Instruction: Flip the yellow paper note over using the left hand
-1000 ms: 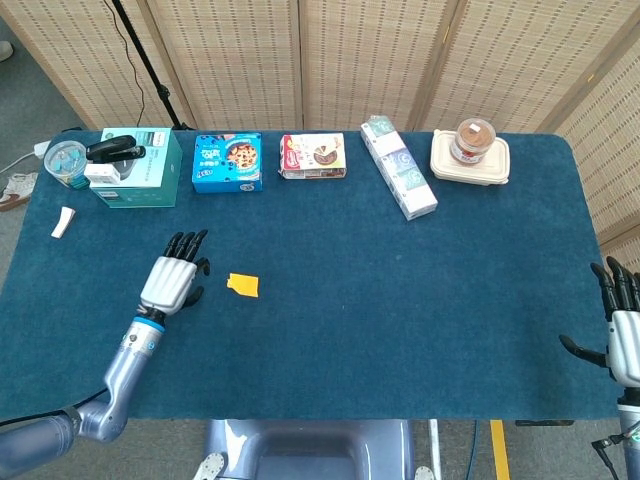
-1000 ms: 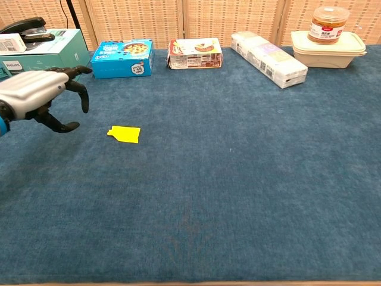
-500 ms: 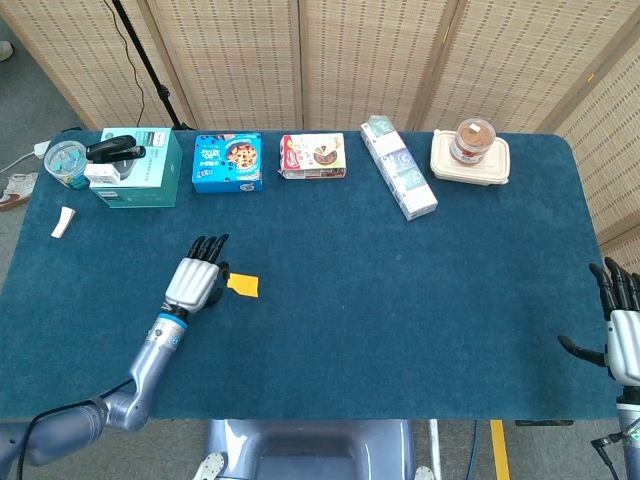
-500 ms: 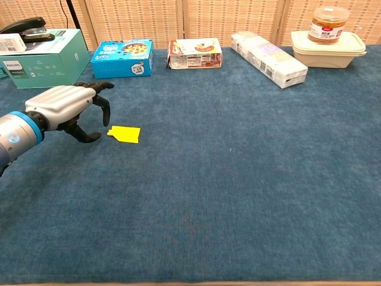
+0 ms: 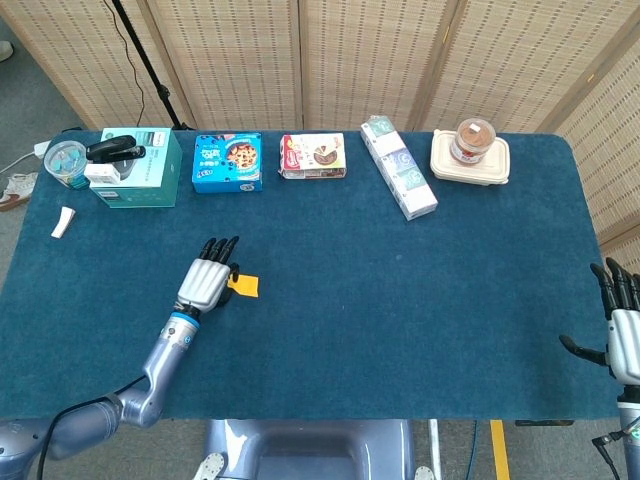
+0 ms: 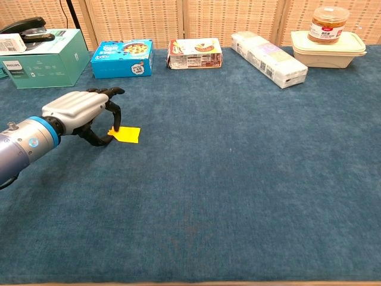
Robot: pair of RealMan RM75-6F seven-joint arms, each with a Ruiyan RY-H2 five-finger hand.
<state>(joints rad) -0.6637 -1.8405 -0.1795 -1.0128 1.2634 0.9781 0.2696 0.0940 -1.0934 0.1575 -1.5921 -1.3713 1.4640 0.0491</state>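
Observation:
The yellow paper note (image 5: 244, 286) (image 6: 127, 134) lies flat on the blue table cloth, left of the middle. My left hand (image 5: 207, 284) (image 6: 80, 108) is right beside it on its left, palm down, with the fingers curved. Its fingertips (image 6: 116, 126) touch the note's left edge and hide that corner. Whether thumb and finger pinch the paper does not show; the note stays on the cloth. My right hand (image 5: 623, 338) hangs at the table's right front corner with its fingers spread and nothing in it; only the head view shows it.
Along the back edge stand a teal box (image 5: 140, 168) with a stapler on it, a blue snack box (image 5: 228, 162), a red-and-white box (image 5: 313, 156), a long white pack (image 5: 399, 167) and a lidded container with a jar (image 5: 470, 155). A small white scrap (image 5: 63, 221) lies far left.
My left hand has moved right across the cloth, from well left of the note to its left edge, and its fingers now curl onto that edge. The right hand has stayed put.

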